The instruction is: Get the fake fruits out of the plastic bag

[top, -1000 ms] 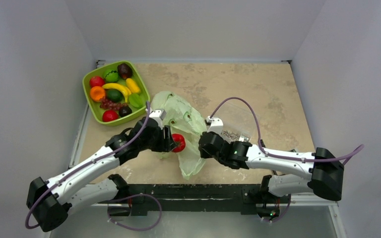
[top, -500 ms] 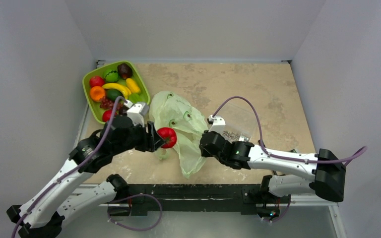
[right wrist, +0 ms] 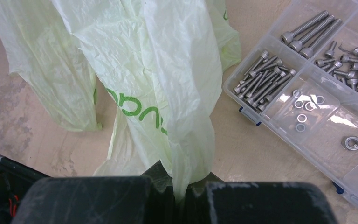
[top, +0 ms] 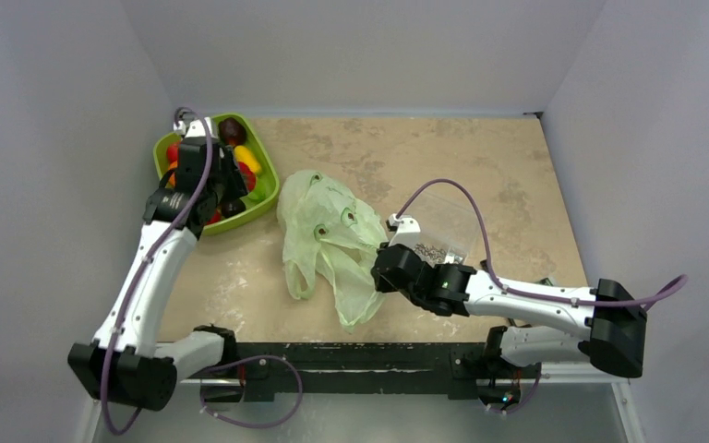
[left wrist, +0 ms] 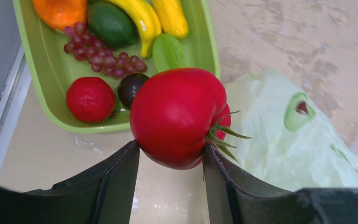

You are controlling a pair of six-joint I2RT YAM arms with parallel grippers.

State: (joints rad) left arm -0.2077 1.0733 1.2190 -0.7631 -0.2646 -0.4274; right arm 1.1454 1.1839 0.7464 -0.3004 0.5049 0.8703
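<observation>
Our left fingers [left wrist: 121,182] clamp the red fruit [left wrist: 177,116] between them, with the green tray [left wrist: 46,79] just beyond their tips. We'd call this a drop-off beside the other fruit. Our right fingers [right wrist: 256,200] pinch narrow on a fold of the plastic bag [right wrist: 168,70], lifting it off the counter [right wrist: 18,140], likely to anchor it.

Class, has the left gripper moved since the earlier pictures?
Yes. The left gripper, holding the red fruit, swung away from the bag to the green tray.
</observation>
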